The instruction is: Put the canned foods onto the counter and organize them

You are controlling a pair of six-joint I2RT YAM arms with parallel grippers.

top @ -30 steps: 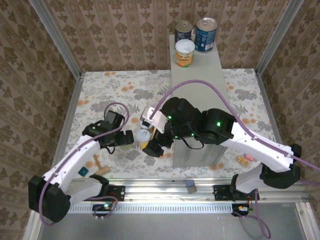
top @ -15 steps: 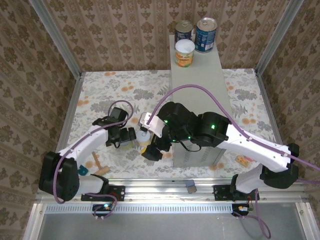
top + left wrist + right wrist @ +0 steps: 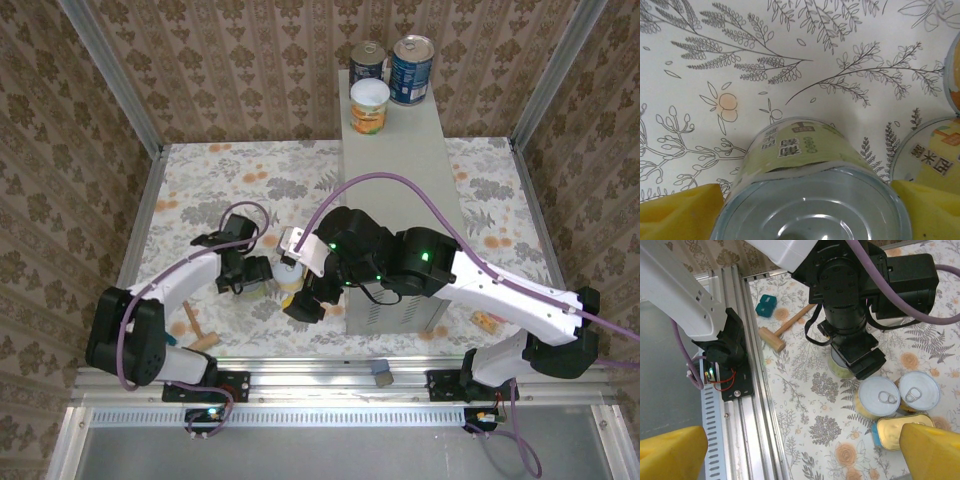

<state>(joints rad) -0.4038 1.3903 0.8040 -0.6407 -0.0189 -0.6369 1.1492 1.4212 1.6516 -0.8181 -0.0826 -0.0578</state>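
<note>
The counter (image 3: pixel 398 160) carries two dark-blue cans (image 3: pixel 411 68) and one yellow can (image 3: pixel 369 105) at its far end. On the table left of it, my left gripper (image 3: pixel 807 212) points down over a green-yellow labelled can (image 3: pixel 805 150). Its yellow pads (image 3: pixel 685 212) stand on both sides, still open but closing on that can. Beside it stand two pull-tab cans (image 3: pixel 879 397) and the flat gold-topped tin (image 3: pixel 900 431). My right gripper (image 3: pixel 802 455) hovers above this group, open and holding nothing.
A wooden mallet (image 3: pixel 782 330) and a teal block (image 3: pixel 766 305) lie near the front-left rail (image 3: pixel 747 405). A small orange object (image 3: pixel 488 320) lies right of the counter's base. The right arm (image 3: pixel 400 262) overhangs the counter's near end.
The left gripper has lowered and settled around the green-yellow can, its arm folding toward the left edge. The right arm shifted slightly forward.
</note>
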